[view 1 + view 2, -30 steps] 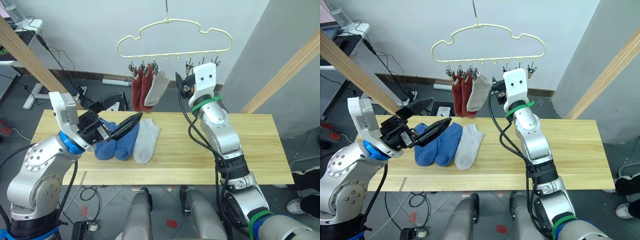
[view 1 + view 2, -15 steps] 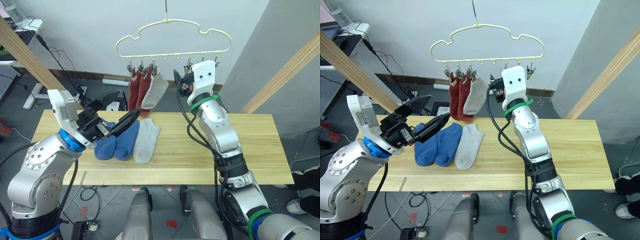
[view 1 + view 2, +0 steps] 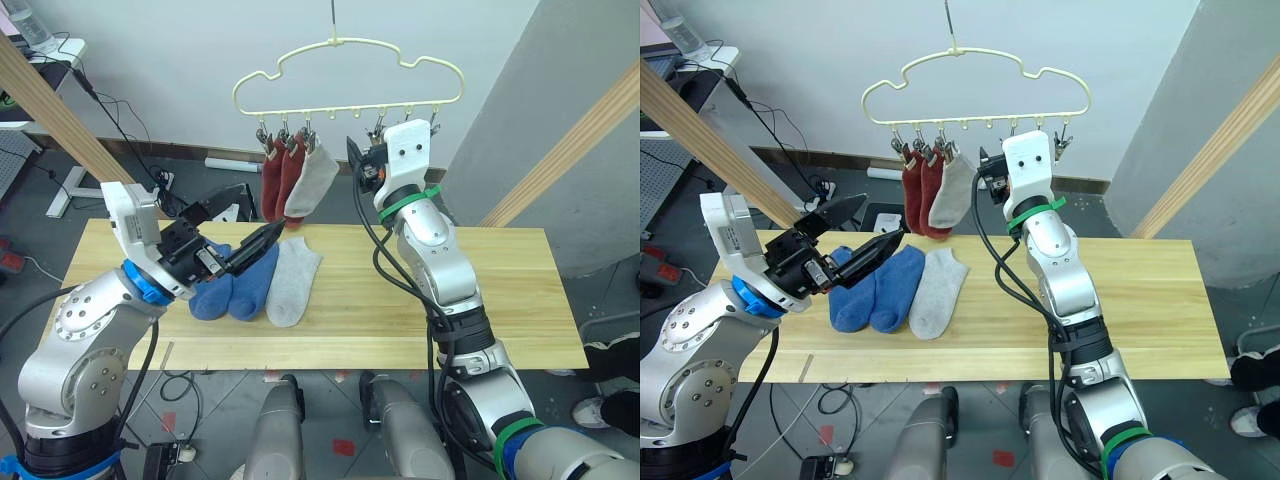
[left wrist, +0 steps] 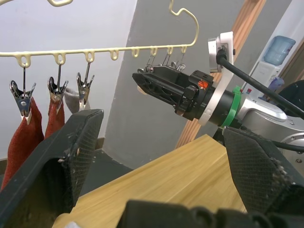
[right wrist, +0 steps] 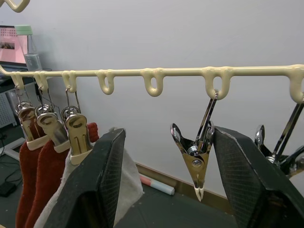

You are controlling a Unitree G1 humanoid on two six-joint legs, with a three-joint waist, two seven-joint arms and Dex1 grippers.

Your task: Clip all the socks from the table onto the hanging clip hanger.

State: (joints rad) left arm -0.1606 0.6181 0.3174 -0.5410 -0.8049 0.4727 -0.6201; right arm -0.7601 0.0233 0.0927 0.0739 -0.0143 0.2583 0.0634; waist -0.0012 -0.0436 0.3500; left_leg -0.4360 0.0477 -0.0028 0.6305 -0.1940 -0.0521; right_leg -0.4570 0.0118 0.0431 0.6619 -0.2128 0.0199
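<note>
Hovering at the left over the table (image 3: 480, 290): left gripper (image 3: 232, 228), fingers spread wide, gripping nothing, black tips reaching above the two blue socks (image 3: 232, 285). Lying just right of those, touching the nearer blue one: a light grey sock (image 3: 292, 281), flat on the planks. Hanging above and behind: clip hanger (image 3: 348, 72), with two rust red socks (image 3: 278, 180) and a second grey sock (image 3: 312, 180) dangling side by side from its leftmost clips. Hanging bare further right along the bar: a metal clip (image 5: 195, 153), between the fingers (image 5: 97, 180) in the right wrist view. Reaching up there: right gripper (image 3: 988, 172), fingers partly open, gripping nothing, close beside the hanging grey sock.
</note>
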